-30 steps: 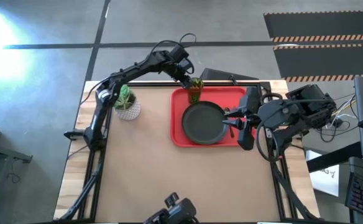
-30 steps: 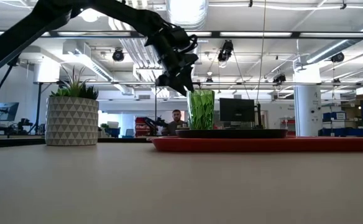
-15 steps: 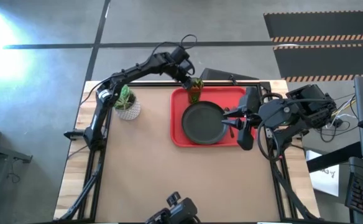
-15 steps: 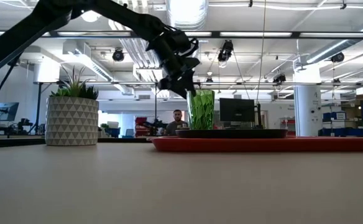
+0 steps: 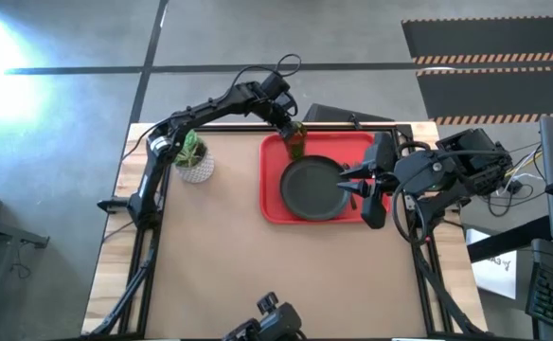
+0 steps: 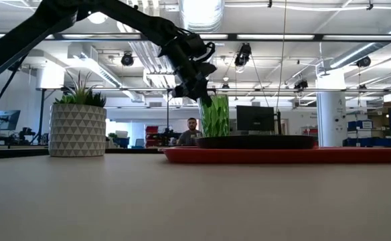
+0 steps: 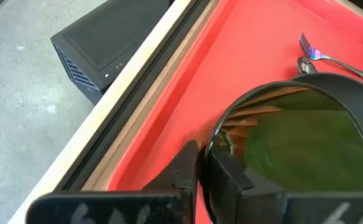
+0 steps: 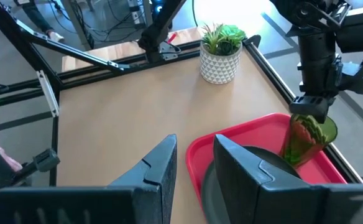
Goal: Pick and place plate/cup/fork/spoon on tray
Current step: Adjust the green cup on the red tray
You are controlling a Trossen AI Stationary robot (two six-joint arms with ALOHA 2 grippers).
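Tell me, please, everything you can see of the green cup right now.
The cup is a small translucent olive-green tumbler, seemingly plastic. It leans tilted at the far corner of the red tray, beside the dark plate. The left gripper is shut on its rim. Whether its base touches the tray cannot be told.

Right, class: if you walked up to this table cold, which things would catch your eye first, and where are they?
The bright red tray at the table's far right, carrying the dark plate. At its far corner the left gripper is shut on the tilted green cup. A potted plant stands apart on the left.
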